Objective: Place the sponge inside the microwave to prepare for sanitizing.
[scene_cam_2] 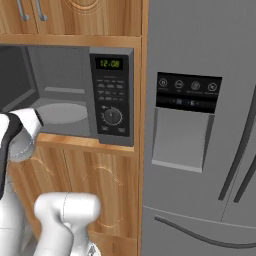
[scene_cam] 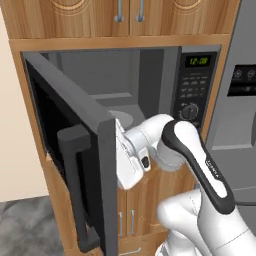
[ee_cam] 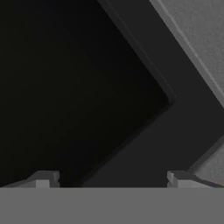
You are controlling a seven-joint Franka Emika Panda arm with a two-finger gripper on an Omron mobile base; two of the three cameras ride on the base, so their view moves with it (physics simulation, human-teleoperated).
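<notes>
Microwave [scene_cam: 120, 85] door [scene_cam: 75, 165] partly open, end effector [ee_cam: 112, 179] fingers apart, empty, close against door's inner face.

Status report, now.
Gripper open, empty, facing the door inner side. Microwave open, turntable bare. Sponge unseen.

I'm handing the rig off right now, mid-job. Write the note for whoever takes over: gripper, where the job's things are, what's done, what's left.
Gripper: open, nothing between the fingertips, right up against the inner face of the microwave door; in the left base view the hand sits just behind the door's edge.
Microwave: door partly open, cavity and turntable bare.
Sponge: I can't spot it in the current frames, and it's not in the cavity.
Done: door is partly open.
Left: find the sponge, grasp it, set it inside the microwave.
</notes>
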